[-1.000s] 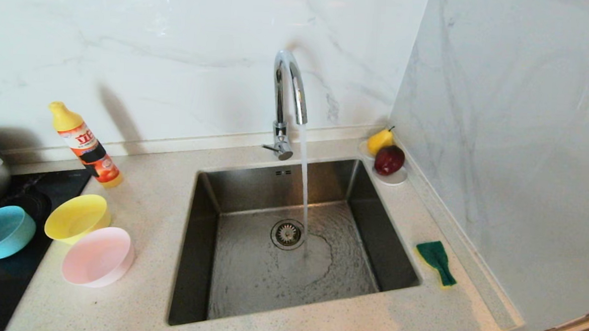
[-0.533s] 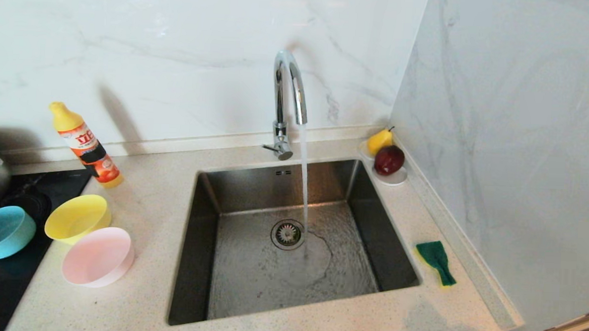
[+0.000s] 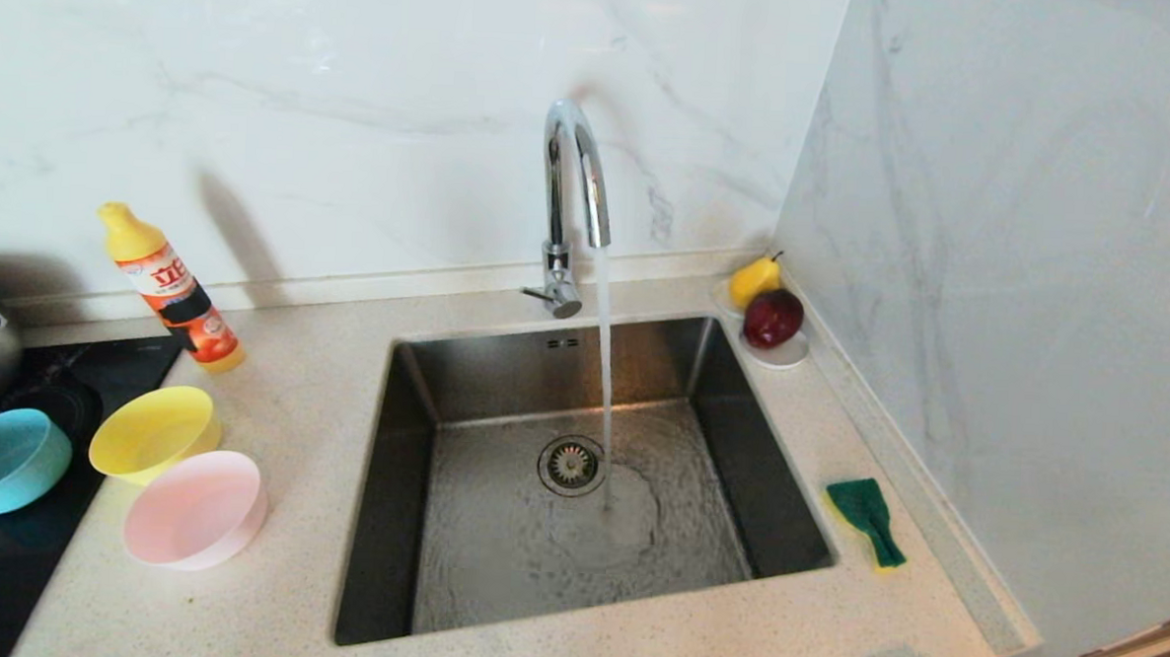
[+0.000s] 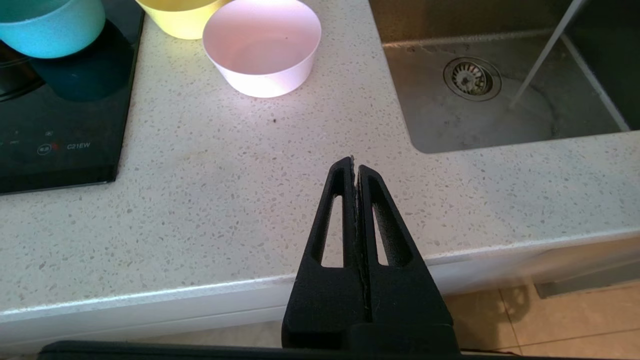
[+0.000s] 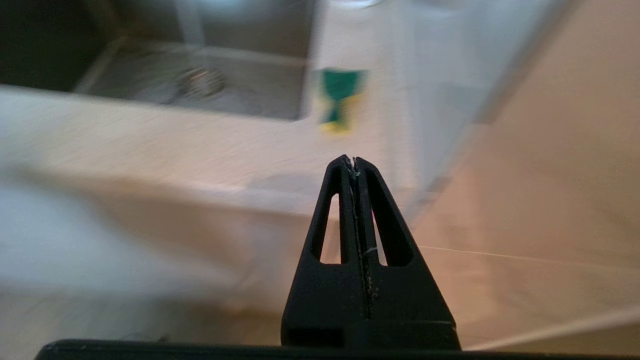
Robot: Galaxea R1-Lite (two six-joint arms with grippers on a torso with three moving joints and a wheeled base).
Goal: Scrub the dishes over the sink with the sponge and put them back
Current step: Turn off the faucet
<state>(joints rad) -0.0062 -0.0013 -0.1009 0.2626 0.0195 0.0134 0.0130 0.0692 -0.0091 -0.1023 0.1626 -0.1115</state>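
Water is run into the sink (image 3: 576, 526); both tools, left tool (image 4: 355, 167) and right tool (image 5: 352, 161), are seen closed and empty. The sponge (image 3: 866, 519) on the worktop (image 3: 294, 424) is judged next to be grasped.

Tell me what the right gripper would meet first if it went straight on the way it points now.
Probably the sponge on the counter beside the sink: the shut right gripper points at it, nothing visibly between. The view is blurred, so depth is uncertain.

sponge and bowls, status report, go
Left hand and right hand both shut, empty, off the counter's front edge. Sponge untouched right of sink; three bowls left. Tap running, nothing blocking.
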